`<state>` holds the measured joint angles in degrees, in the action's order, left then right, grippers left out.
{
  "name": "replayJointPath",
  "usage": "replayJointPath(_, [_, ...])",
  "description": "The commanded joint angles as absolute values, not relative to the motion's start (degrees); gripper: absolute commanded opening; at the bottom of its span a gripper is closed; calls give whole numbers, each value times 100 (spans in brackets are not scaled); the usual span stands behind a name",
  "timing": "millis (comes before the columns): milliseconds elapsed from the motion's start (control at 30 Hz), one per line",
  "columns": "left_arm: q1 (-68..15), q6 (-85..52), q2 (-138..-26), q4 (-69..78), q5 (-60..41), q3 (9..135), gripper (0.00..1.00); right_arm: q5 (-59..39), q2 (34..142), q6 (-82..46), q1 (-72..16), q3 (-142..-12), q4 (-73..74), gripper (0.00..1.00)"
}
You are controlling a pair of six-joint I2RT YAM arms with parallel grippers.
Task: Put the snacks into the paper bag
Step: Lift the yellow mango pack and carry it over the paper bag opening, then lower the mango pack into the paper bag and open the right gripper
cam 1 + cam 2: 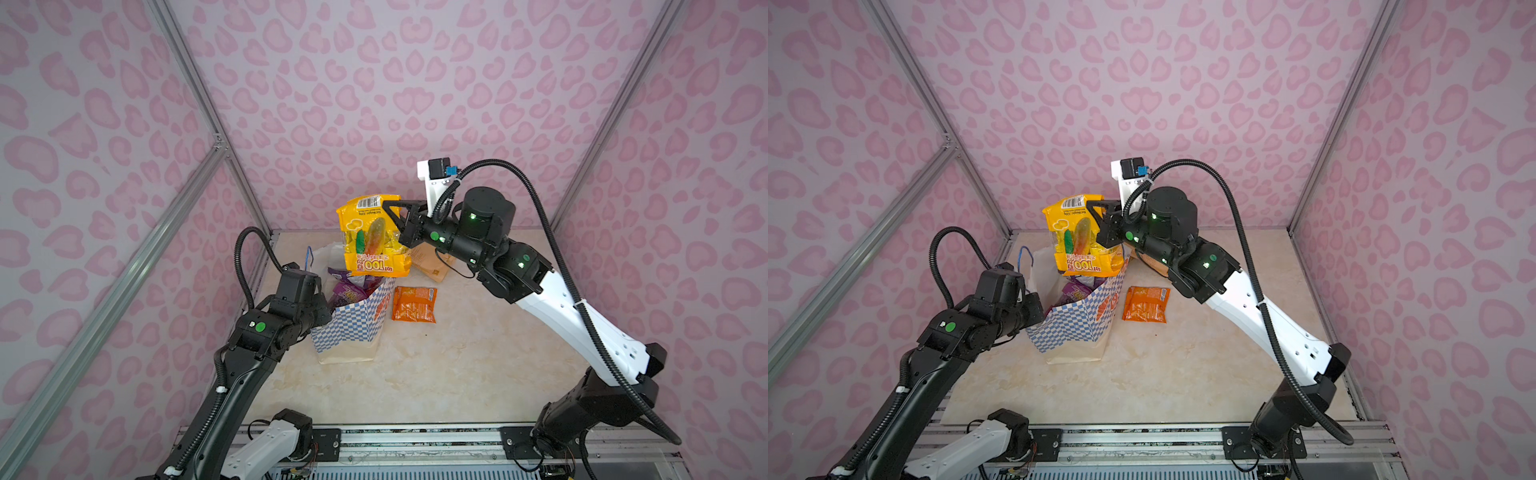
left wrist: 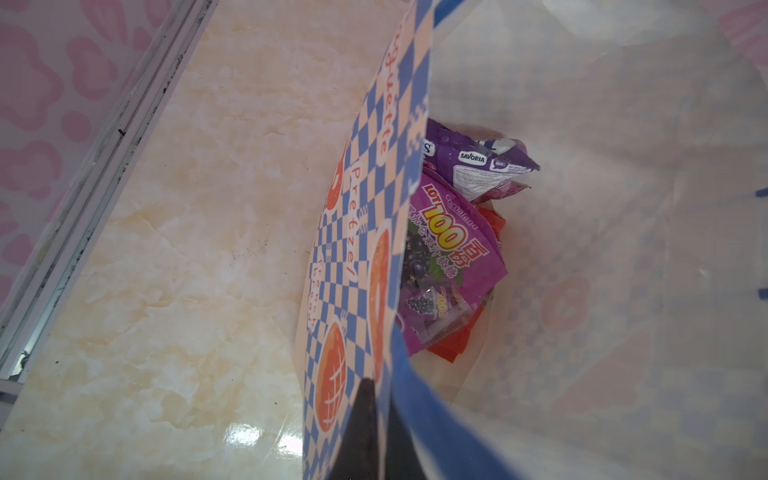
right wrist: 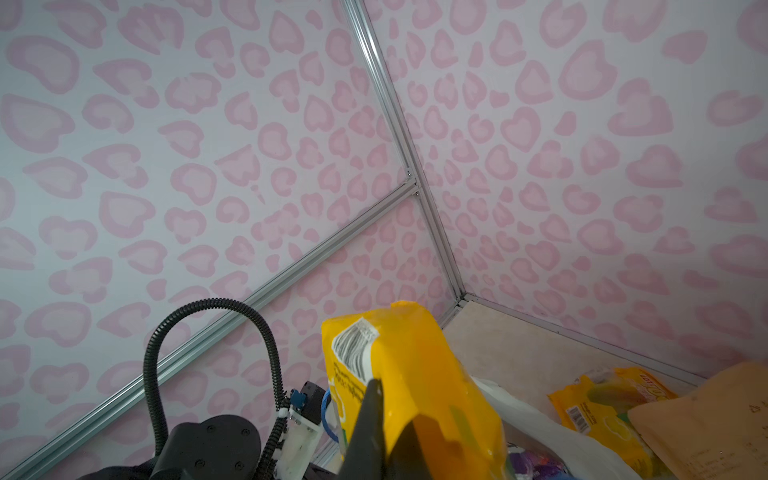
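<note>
We see the right gripper (image 1: 392, 216) (image 1: 1096, 212) (image 3: 395, 411) closed tight on the yellow packet (image 1: 372, 237) (image 1: 1077, 237) (image 3: 415, 365), pinching it near the barcode end. The packet hangs w/ its print upside down, lower edge over the mouth of the paper bag (image 1: 353, 328) (image 1: 1067, 328) (image 2: 365, 232). We can't tell whether that edge is already below the rim.

The bag stands upright on the desk (image 1: 457, 374), left of centre & toward the back-left corner, mouth open. The left gripper (image 2: 376, 432) is clamped on the bag's checkered wall at the rim, one finger outside & one inside, per the left wrist view. In both top views its fingers are hidden behind the wrist.

Inside the bag we make out a purple "LOT 100" packet (image 2: 449, 257), a second purple packet (image 2: 478, 162) marked "SAVORIA" next to it, & a red packet (image 2: 453, 340) under them.

Outside the bag: an orange packet (image 1: 414, 304) (image 1: 1146, 304) lies flat just beside the bag's right side. The tan pouch (image 1: 430, 262) (image 3: 715, 424) lies nearer the back edge, partly hidden by the right arm. In the right wrist view another yellow packet (image 3: 602, 411) lies on the desk partly under the pouch.
</note>
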<state>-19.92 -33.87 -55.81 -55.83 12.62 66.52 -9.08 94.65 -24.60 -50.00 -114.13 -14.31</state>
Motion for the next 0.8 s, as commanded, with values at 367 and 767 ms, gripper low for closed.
replayJointPath(367, [-1990, -3509, -5528, -5378, 1252, 6566, 3, -1300, 11491, -2084, -5054, -12638, -1266, 0])
replayJointPath(767, [-1994, -3507, -5585, -5281, 1415, 6530, 3, -1499, 11629, -2108, -5189, -11730, -1362, 0])
